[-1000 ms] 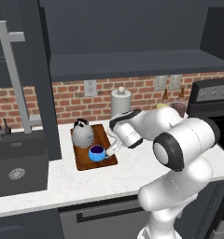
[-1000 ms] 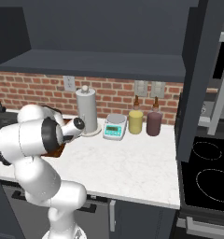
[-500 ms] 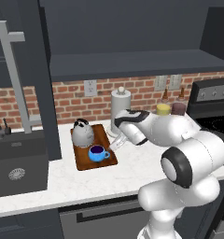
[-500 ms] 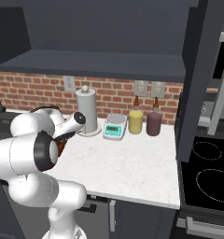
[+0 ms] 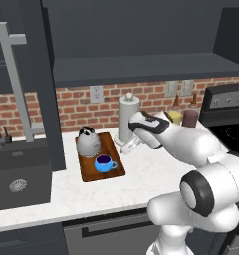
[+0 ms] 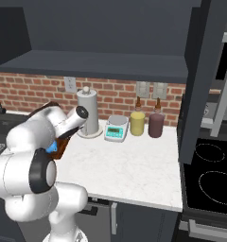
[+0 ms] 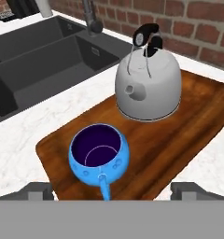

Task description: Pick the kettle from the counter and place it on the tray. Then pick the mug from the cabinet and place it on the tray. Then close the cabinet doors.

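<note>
The silver kettle (image 7: 149, 86) and the blue mug (image 7: 99, 154) both stand on the brown wooden tray (image 7: 188, 135), the mug in front of the kettle with its handle pointing at the hand. My gripper (image 7: 114, 192) hangs open just to the right of the mug, holding nothing, and its fingertips (image 7: 39, 191) stand wide apart. From the left base, the kettle (image 5: 88, 142), mug (image 5: 105, 163) and tray (image 5: 86, 172) lie left of the gripper (image 5: 130, 146). The cabinet (image 5: 141, 69) is open, with one door (image 5: 47, 84) swung out on the left and the other door (image 6: 200, 80) on the right.
A white paper-towel roll (image 5: 127, 119) stands right behind the gripper. To its right are a scale (image 6: 116, 127), a yellow canister (image 6: 137, 123) and a maroon canister (image 6: 156, 125). The dark sink (image 5: 17, 174) lies left of the tray, the stove (image 6: 210, 175) at far right.
The open gripper has drawn back up and to the right, away from the mug on the tray. The arm's elbow has swung right. Kettle and mug have not moved.
</note>
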Tool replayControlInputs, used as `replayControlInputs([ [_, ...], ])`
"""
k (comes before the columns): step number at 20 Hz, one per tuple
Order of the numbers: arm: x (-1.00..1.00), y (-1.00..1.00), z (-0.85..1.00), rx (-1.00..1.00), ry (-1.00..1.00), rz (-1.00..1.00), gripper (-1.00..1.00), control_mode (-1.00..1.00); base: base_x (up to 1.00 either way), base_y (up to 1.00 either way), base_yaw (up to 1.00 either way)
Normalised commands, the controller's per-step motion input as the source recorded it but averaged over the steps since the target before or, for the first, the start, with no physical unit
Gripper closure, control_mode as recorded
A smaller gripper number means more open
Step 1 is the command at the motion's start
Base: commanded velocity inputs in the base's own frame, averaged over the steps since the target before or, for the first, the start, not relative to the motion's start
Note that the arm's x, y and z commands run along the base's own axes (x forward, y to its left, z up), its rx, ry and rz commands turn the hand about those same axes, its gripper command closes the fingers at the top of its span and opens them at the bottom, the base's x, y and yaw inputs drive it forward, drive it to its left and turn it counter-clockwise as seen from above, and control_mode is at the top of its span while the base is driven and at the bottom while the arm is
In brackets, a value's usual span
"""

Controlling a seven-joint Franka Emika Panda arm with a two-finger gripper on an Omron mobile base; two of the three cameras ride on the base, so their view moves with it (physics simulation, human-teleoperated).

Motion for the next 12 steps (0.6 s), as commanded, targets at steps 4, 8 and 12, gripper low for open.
replayControlInputs([
  [4, -0.63, -0.01, 0.49, 0.0, -0.01, 0.02, -1.0, -1.0, 0.0, 0.0, 0.0],
  [8, -0.61, 0.0, 0.53, 0.0, -0.02, 0.02, -1.0, -1.0, 0.0, 0.0, 0.0],
  [12, -0.7, 0.0, 0.51, -0.03, -0.21, 0.2, -1.0, -1.0, 0.0, 0.0, 0.0],
])
